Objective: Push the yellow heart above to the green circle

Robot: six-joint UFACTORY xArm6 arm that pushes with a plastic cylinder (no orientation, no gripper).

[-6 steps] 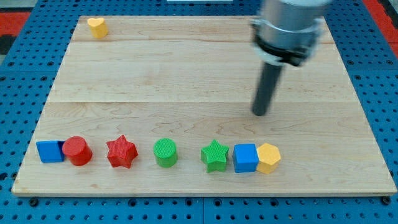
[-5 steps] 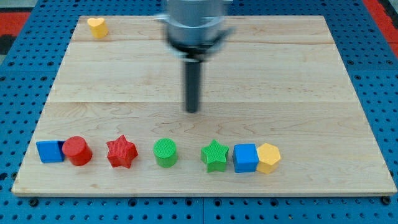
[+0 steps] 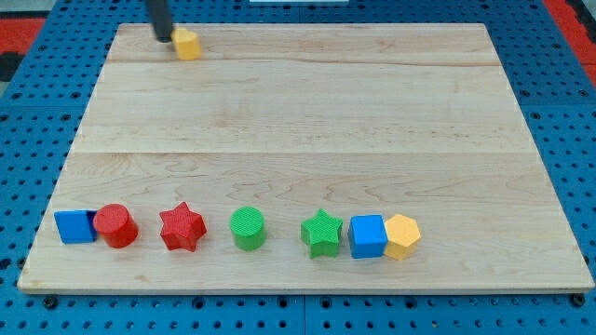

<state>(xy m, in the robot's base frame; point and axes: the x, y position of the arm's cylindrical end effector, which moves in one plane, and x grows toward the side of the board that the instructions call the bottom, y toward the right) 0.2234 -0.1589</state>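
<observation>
The yellow heart (image 3: 187,43) lies near the board's top left corner. My tip (image 3: 164,38) is right against the heart's left side, touching it or nearly so. The green circle (image 3: 248,228) stands in the row of blocks along the view's bottom, far below and a little right of the heart.
The bottom row holds, left to right, a blue cube (image 3: 74,226), a red cylinder (image 3: 115,225), a red star (image 3: 182,227), the green circle, a green star (image 3: 322,233), a blue cube (image 3: 368,236) and a yellow hexagon (image 3: 402,235). The wooden board (image 3: 307,112) lies on a blue pegboard.
My tip swept from the board's right-middle across to the top left. The yellow heart has shifted to the right from its earlier spot. The bottom row has not moved.
</observation>
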